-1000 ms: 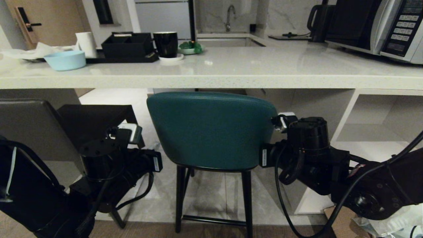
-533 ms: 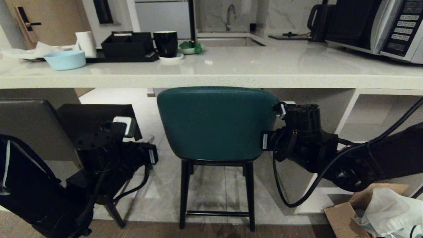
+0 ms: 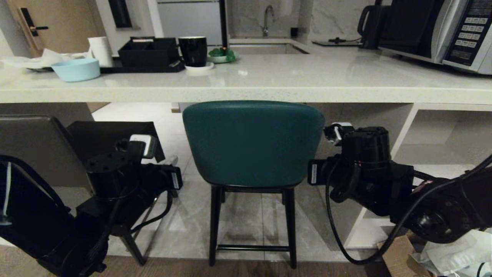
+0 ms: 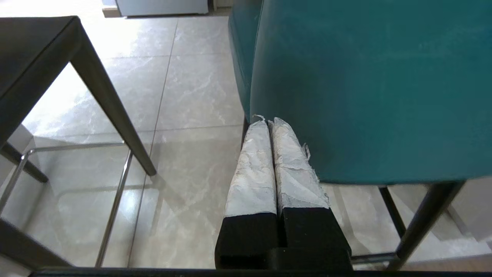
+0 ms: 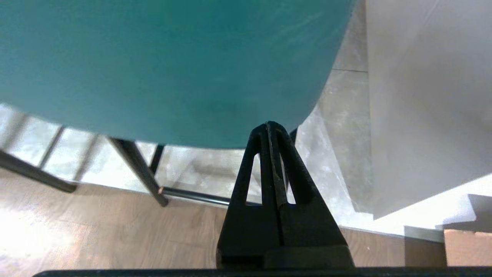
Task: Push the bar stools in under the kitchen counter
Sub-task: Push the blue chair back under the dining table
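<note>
The teal stool (image 3: pixel 253 142) is seen from behind, its curved back just below the front edge of the kitchen counter (image 3: pixel 246 94), its thin black legs on pale tile near the wood flooring; the dark grey stool (image 3: pixel 38 150) is placed to the teal stool's left, well apart from it, and is partly hidden by the left arm.

The left gripper (image 4: pixel 269 125) is held at the lower left edge of the teal stool's back; its two white-wrapped fingers (image 4: pixel 251 165) are pressed together with nothing between them, their tips at or just beside the shell; contact cannot be confirmed. A tapered leg and a chrome footrest (image 4: pixel 115 207) of the dark grey stool are seen beyond it in the left wrist view.

The right gripper (image 5: pixel 269 125) is set at the lower right edge of the teal stool's back; its black fingers (image 5: pixel 250 169) are closed on each other, empty, their tips at the shell's rim. The counter's white side panel (image 5: pixel 423 96) is seen to the teal stool's right.

A blue bowl (image 3: pixel 75 69), a black mug (image 3: pixel 192 50) and a microwave (image 3: pixel 442 30) are set on the counter above the teal stool.
</note>
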`<state>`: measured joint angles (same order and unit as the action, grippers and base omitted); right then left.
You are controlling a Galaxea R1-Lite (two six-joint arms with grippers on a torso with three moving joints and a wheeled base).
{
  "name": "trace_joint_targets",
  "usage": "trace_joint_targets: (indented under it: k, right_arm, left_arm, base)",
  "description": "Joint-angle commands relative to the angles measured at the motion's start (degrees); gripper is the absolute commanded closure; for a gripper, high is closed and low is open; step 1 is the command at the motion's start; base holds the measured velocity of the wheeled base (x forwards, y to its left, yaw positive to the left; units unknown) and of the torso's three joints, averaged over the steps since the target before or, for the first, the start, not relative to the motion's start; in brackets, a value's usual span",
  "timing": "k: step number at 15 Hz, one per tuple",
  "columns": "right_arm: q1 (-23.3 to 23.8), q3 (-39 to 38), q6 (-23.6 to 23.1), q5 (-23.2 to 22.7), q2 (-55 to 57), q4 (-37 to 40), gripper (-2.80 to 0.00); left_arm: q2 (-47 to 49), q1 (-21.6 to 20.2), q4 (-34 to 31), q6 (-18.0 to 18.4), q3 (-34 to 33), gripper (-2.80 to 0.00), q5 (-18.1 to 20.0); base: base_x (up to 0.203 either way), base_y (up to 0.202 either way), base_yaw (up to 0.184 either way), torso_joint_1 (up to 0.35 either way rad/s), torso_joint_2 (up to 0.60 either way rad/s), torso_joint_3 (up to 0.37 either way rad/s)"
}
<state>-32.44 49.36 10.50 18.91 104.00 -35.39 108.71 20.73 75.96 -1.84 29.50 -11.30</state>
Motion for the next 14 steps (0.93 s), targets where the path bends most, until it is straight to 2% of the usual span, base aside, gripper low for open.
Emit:
trace_joint_targets:
  k: [1,6,9,10,14]
  right_arm:
    - [-2.1,-3.3,0.3,0.2,-4.1,0.0,0.00]
    - [-2.4,-4.7,1.6,0.2,-7.3,0.1,0.00]
    - [-1.9,-5.6,1.6,0.2,-8.9,0.2,0.00]
    - [-1.7,-6.1,1.6,0.2,-10.7,0.7,0.00]
    - [-0.5,-10.2,1.5,0.3,-22.2,4.1,0.00]
  left_arm:
    - [4.4,0.2,0.4,-0.1,3.7,0.00,-0.1]
    - [12.6,-0.4,0.6,-0.1,9.0,0.00,-0.1]
    - [12.8,-1.7,0.6,-0.2,9.7,0.00,-0.2]
    - [10.2,-1.8,0.6,-0.3,8.1,0.00,-0.2]
    - [-10.6,-1.1,-2.4,-1.1,-1.2,0.00,-0.7]
  base:
    - [0.000,0.000,0.000,0.000,0.00,0.000]
    - [0.000,0.000,0.000,0.000,0.00,0.000]
    - [0.000,0.000,0.000,0.000,0.00,0.000]
    - [0.000,0.000,0.000,0.000,0.00,0.000]
    - [0.000,0.000,0.000,0.000,0.00,0.000]
